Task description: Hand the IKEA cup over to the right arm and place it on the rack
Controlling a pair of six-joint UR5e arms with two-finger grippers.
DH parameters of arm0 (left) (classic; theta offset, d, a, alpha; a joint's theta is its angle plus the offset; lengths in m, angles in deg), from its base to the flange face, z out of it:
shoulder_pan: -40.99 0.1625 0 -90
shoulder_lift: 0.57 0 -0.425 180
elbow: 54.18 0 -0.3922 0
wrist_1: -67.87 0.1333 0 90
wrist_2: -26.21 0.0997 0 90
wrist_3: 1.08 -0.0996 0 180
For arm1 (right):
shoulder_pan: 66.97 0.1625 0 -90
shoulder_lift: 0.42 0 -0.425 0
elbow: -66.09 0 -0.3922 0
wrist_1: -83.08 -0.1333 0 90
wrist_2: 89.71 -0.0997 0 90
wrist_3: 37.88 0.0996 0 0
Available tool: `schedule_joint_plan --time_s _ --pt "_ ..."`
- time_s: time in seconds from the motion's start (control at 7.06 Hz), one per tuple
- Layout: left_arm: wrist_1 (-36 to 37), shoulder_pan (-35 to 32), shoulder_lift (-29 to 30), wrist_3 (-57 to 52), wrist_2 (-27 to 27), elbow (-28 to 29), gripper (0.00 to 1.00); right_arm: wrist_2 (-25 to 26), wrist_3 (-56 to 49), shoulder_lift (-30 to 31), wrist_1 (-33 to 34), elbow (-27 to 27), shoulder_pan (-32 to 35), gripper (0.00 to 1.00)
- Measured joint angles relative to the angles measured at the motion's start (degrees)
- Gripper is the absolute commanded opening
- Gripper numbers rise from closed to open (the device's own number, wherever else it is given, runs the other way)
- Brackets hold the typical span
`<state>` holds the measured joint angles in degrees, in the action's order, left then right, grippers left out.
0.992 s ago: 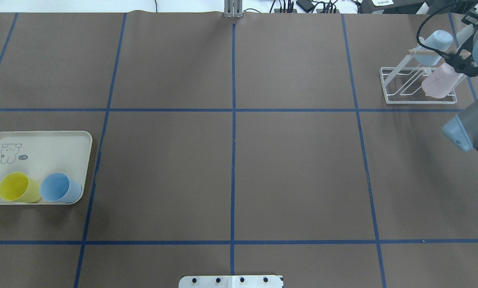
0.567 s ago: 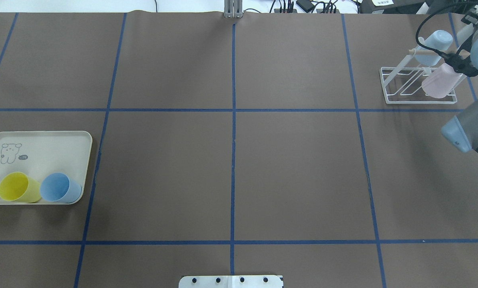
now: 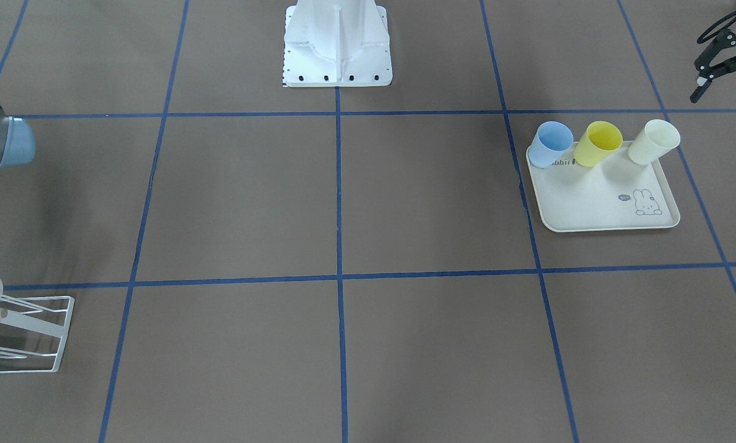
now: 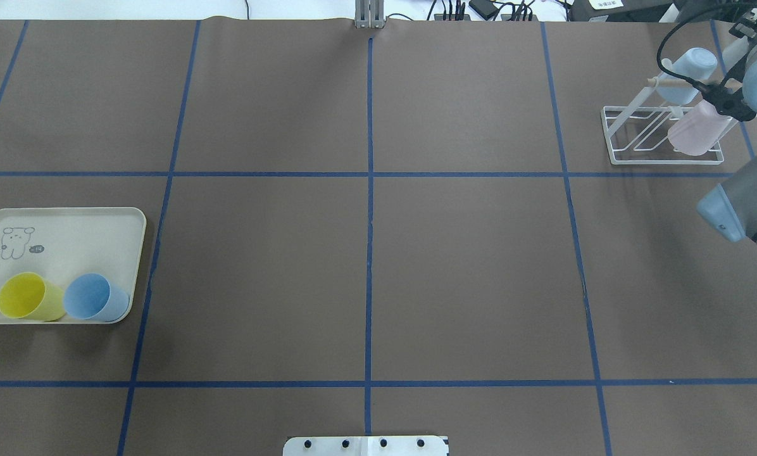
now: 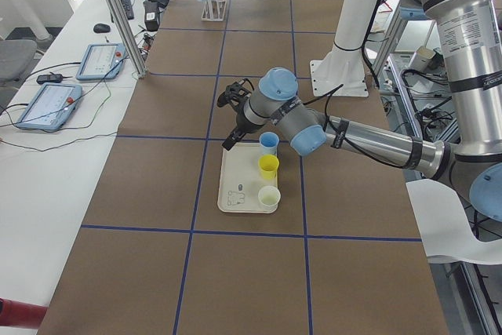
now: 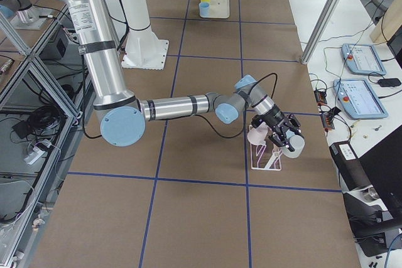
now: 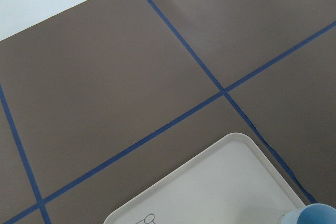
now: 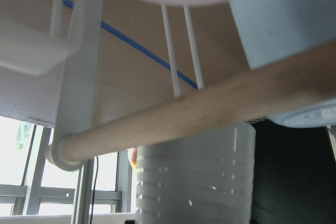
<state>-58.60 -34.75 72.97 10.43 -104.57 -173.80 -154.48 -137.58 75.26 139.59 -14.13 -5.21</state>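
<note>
A pink cup (image 4: 695, 132) hangs tilted over the white wire rack (image 4: 631, 136) at the far right, below the rack's wooden dowel (image 8: 173, 114). My right gripper (image 4: 725, 104) is shut on another, whitish cup. A light-blue cup (image 4: 688, 73) sits on the rack behind the pink one. My left gripper (image 3: 726, 106) is open and empty, hovering beside the cream tray (image 4: 81, 234). A blue cup (image 4: 93, 296), a yellow cup (image 4: 29, 296) and a cream cup (image 3: 654, 141) lie on that tray.
The robot's white base (image 3: 337, 46) stands at the table's near middle edge. Blue tape lines divide the brown table cover (image 4: 366, 253). The right arm's elbow (image 4: 723, 215) hangs over the table's right edge.
My right arm and gripper have barely moved at the rack, the pink cup staying still. The tray and its cups have not moved.
</note>
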Motion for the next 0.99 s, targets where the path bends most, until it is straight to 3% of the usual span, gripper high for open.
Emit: schedule_joint_plan --time_s 0.43,0.71,0.85,0.99 --pt "0.0 0.0 0.0 0.0 0.0 0.0 1.00 1.7 0.3 0.1 0.0 0.0 -0.8 0.56" --pt "0.0 0.0 -0.1 0.0 0.0 0.0 1.00 2.1 0.5 0.1 0.0 0.0 -1.1 0.78" --pt "0.0 0.0 -0.1 0.0 -0.1 0.0 1.00 2.1 1.1 0.1 0.0 0.0 -1.1 0.94" --pt "0.0 0.0 -0.1 0.0 -0.1 0.0 1.00 2.1 2.1 0.1 0.0 0.0 -1.1 0.96"
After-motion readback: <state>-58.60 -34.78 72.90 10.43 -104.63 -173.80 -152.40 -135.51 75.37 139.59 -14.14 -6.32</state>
